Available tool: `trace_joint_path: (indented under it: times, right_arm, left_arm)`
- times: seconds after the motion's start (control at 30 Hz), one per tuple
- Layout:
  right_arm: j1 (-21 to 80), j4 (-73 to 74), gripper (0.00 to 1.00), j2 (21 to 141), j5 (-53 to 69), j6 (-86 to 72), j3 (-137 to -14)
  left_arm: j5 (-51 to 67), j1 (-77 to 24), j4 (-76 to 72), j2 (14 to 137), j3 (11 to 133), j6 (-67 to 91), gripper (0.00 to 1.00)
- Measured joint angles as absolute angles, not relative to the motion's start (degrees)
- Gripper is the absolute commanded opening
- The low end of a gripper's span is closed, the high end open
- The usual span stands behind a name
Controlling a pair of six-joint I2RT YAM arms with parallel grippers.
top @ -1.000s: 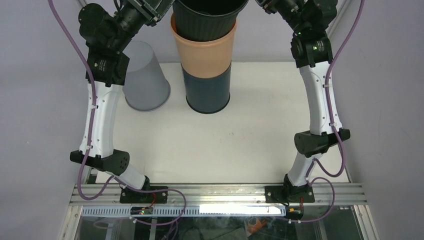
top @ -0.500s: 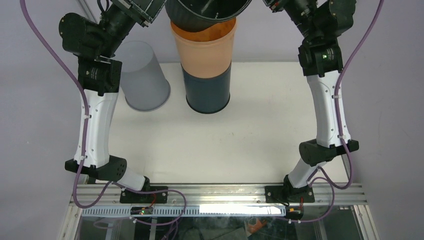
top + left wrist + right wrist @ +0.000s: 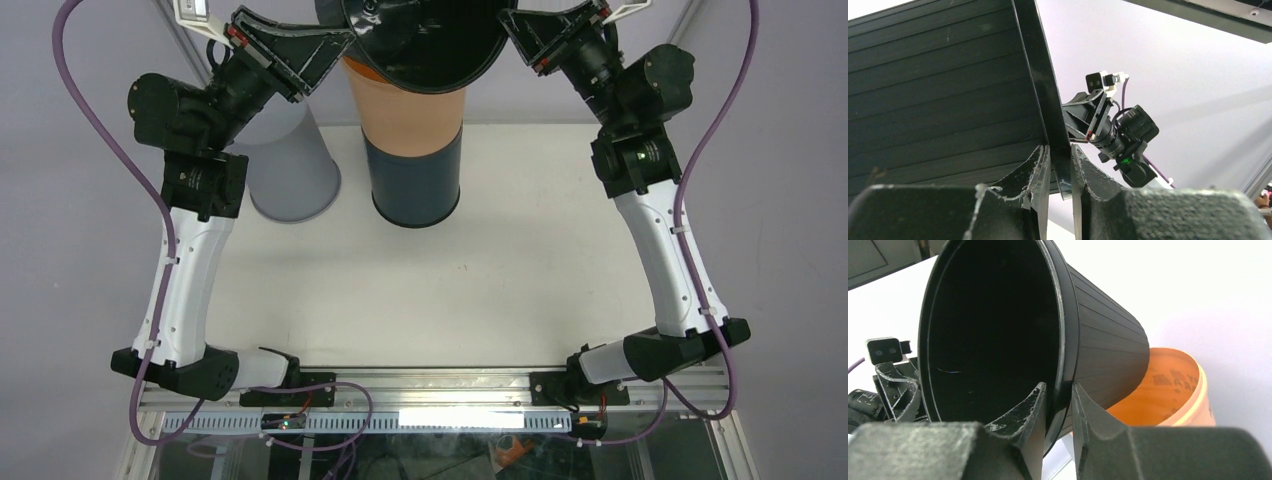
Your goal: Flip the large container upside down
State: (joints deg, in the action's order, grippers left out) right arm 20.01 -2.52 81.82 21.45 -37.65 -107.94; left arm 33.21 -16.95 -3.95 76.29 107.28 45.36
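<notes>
Both arms reach high over the table's far edge. The left gripper and right gripper each pinch opposite rims of the large black container, seemingly tilted, above the orange container.

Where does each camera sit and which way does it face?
Top external: above, behind the robot, looking down at the table; both arms show.
Left wrist: faces up along the black bin's ribbed wall; left end effector shows.
Right wrist: faces into the bin's mouth, orange bucket beyond; right end effector shows.
Shared: both wrist views show the bin's rim.
</notes>
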Motion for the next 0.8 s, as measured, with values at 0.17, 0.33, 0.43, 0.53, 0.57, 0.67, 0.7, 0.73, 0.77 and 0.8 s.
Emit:
trace_joint_path:
  times: [0.17,0.33,0.43,0.53,0.57,0.67,0.7,0.73,0.77,0.8]
  right_arm:
    - [20.5,-4.0,0.25,79.6,19.3,-37.4,-102.9]
    - [21.1,-3.8,0.31,79.5,17.6,-37.2,-102.2]
    - [21.5,-3.1,0.34,79.6,17.0,-37.1,-102.5]
    - [21.9,-1.8,0.46,80.2,16.4,-37.1,-103.2]
    - [22.0,-1.3,0.48,80.4,16.2,-37.2,-103.4]
    - [22.9,2.0,0.35,81.5,15.4,-36.6,-104.9]
    - [23.1,3.2,0.24,82.0,15.2,-36.4,-105.5]
    - [23.2,4.7,0.13,82.6,14.7,-36.1,-106.3]
    - [23.2,5.9,0.07,83.1,14.2,-35.7,-107.0]
    - [23.2,7.4,0.03,83.8,13.6,-35.5,-107.9]
  left_arm:
    - [33.8,-17.3,-6.9,75.3,103.5,45.4,0.0]
    - [33.8,-17.3,-8.7,75.0,101.6,45.5,0.0]
    - [34.1,-17.3,-9.3,74.8,101.2,45.6,0.0]
    - [34.6,-17.3,-9.8,74.5,100.3,45.6,0.0]
    - [34.7,-17.3,-10.0,74.5,100.1,45.6,0.0]
    - [35.6,-17.3,-10.5,74.5,99.3,45.8,0.0]
    - [35.8,-17.3,-10.7,74.5,99.1,45.8,0.0]
    - [36.1,-17.3,-11.0,74.5,98.9,45.8,0.0]
    - [36.4,-17.4,-11.5,74.4,98.6,45.9,0.0]
    - [36.5,-17.5,-12.0,74.2,98.2,46.0,0.0]
